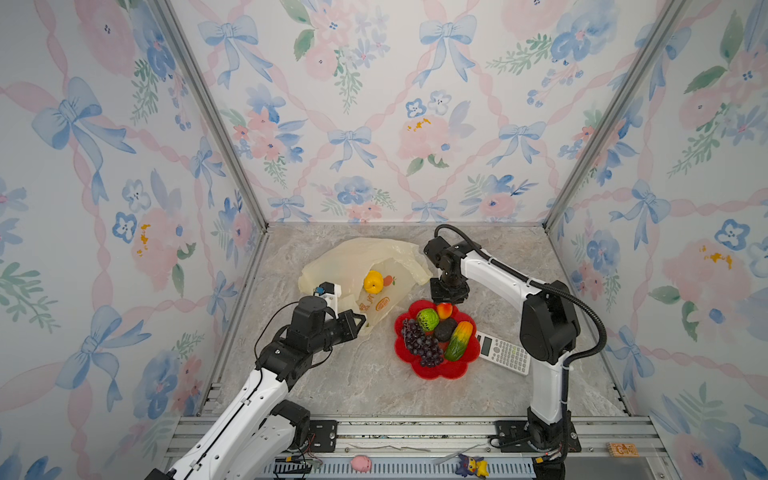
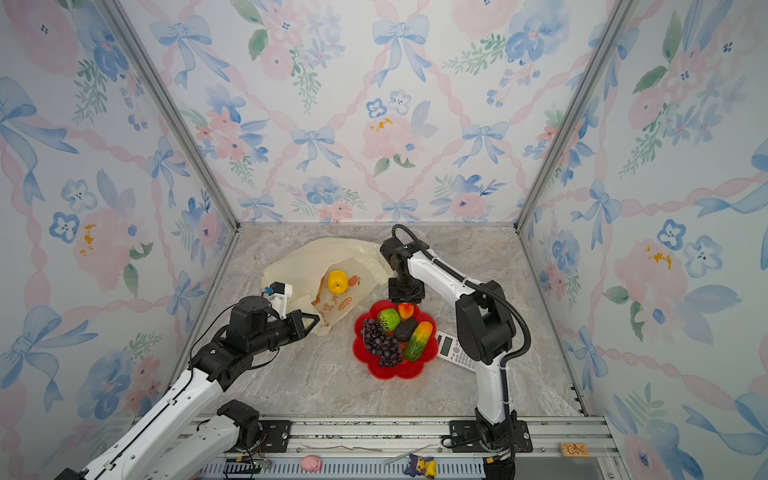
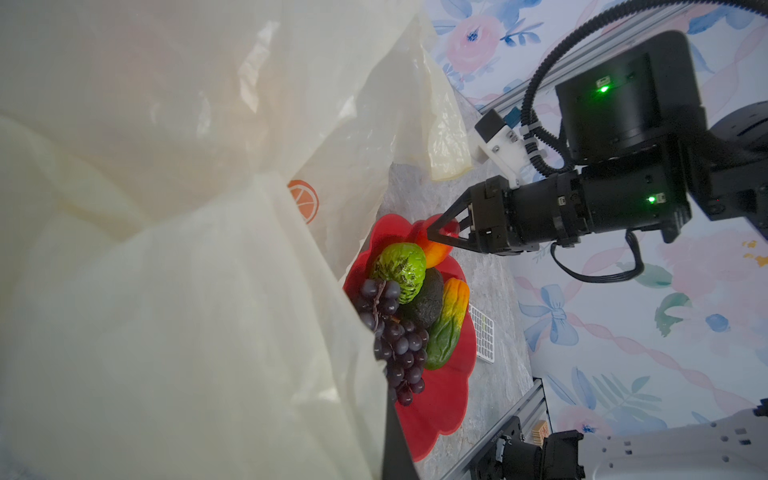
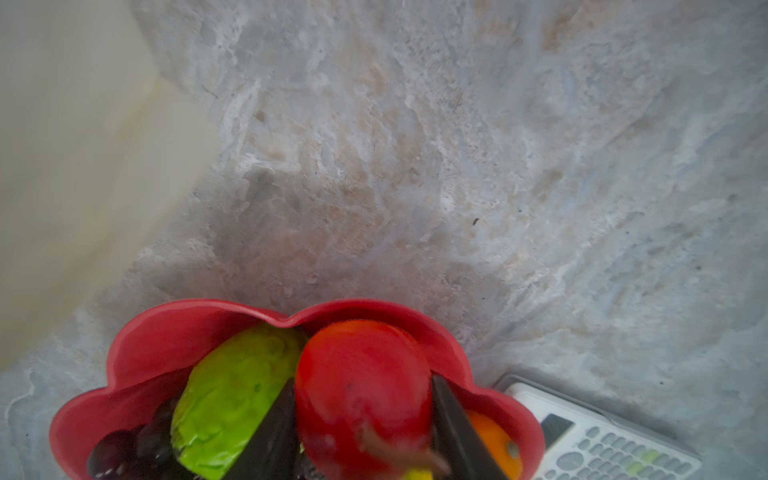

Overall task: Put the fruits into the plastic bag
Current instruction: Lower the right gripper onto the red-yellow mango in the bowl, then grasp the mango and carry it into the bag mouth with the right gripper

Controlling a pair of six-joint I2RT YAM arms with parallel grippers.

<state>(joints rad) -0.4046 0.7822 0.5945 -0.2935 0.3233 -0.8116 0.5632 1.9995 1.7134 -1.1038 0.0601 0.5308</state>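
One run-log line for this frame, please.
left gripper: shut on plastic bag edge | right gripper: shut on red-yellow mango in red dish | yellow fruit: inside bag

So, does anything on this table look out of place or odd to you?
Yes: a white calculator lies flat beside the red flower-shaped dish, on its right in both top views. It does not belong with food items.
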